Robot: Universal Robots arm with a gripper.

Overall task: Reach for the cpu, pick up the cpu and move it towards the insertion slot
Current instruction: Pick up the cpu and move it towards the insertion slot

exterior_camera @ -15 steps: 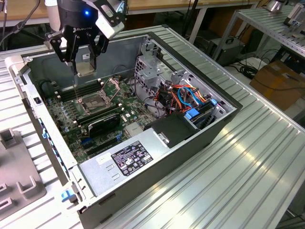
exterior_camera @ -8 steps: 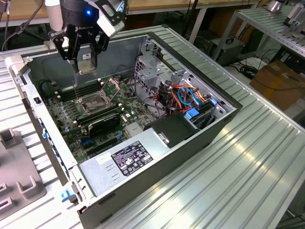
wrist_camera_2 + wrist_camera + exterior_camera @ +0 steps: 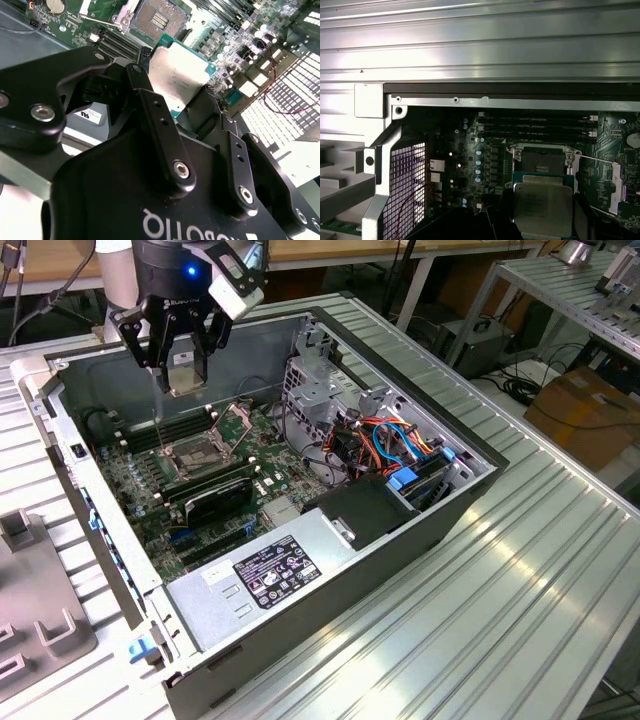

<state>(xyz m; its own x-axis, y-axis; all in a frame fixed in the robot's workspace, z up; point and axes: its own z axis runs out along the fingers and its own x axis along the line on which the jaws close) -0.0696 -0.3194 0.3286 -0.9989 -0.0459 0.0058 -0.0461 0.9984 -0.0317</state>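
**Fingers clamped on cpu, held above the case**

Fingers [image 3: 150,107] pinch the cpu's [image 3: 179,75] edges; the gripper [image 3: 188,368] holds it over the open computer case [image 3: 420,510], above the motherboard [image 3: 150,480]. The insertion slot [image 3: 198,452] sits just below, bracket raised. Risk: thin edge grip, so the chip could tilt and bend socket pins.

Silver-grey cpu [image 3: 179,75] with teal edge, black gripper [image 3: 187,368], green motherboard [image 3: 140,480], dark-centred silver insertion slot [image 3: 195,452]

arm: raised | gripper [image 3: 187,368]: pointing down, fingers closed, holding
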